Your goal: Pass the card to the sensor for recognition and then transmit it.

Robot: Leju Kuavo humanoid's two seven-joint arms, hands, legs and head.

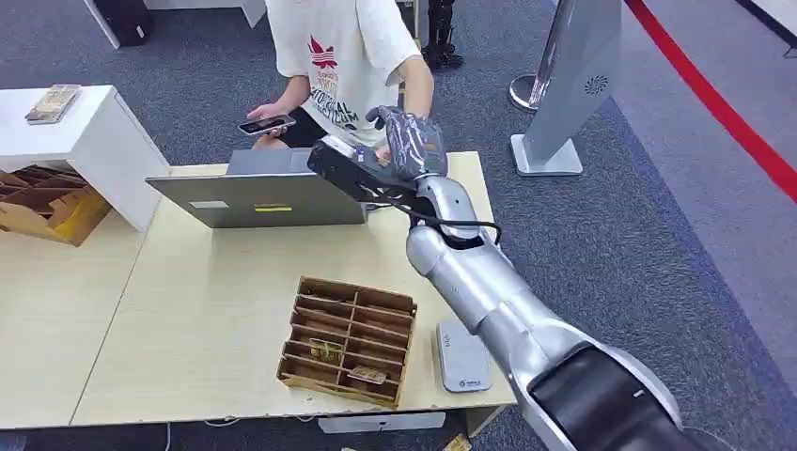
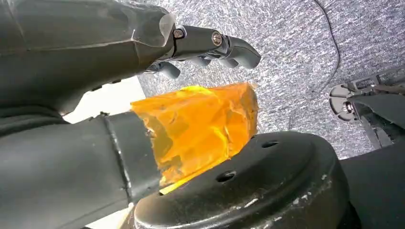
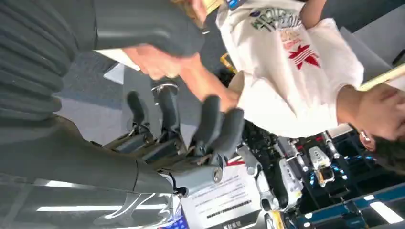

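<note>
Where the right hand reaches over the far right corner of the laptop, a person's hand meets it. The right wrist view shows that hand lying between the robot's thumb and its dark fingers. A small gold and blue edge shows at the person's fingertips; it may be the card, though I cannot tell for sure. The robot's fingers stand spread, with nothing pinched between them.

Beyond the laptop sits the person in a white shirt, with a phone in the other hand, past the laptop's far edge. On the near side of the laptop, on the table, lies a wooden box of slots, with two spare cards in its nearest rows. The grey sensor lies flat just beside the box, on the side away from the laptop's left end.

In the left wrist view the left hand hangs over grey carpet. Its fingers lie close side by side, lightly bent and apart from the thumb, holding nothing. Orange tape wraps that thumb.
</note>
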